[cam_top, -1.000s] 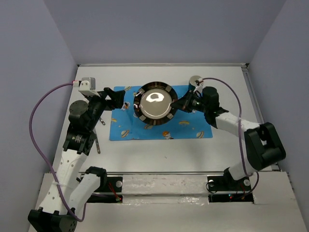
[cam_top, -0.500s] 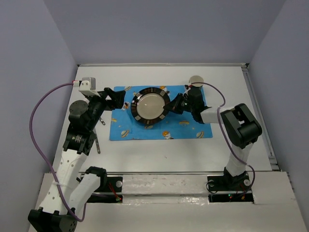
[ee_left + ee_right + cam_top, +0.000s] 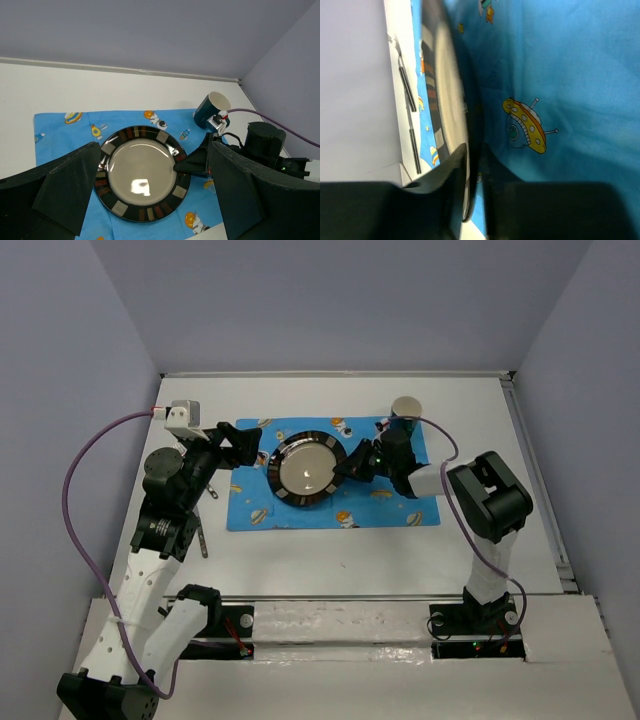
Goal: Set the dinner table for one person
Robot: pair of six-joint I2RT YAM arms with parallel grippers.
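Your left arm [image 3: 160, 540] rises from its base at the near left and leans toward the middle, with the wrist held high. The left pincer [image 3: 250, 448] points to the right and slightly downward, its jaws spread wide and gripping nothing. Your right arm [image 3: 490, 530] stands up from its base, folds sharply at the elbow and stretches leftward, low and nearly level. The right pincer [image 3: 350, 465] is rolled onto its side, its fingers [image 3: 445, 175] pinched on the rim of the plate [image 3: 305, 468]
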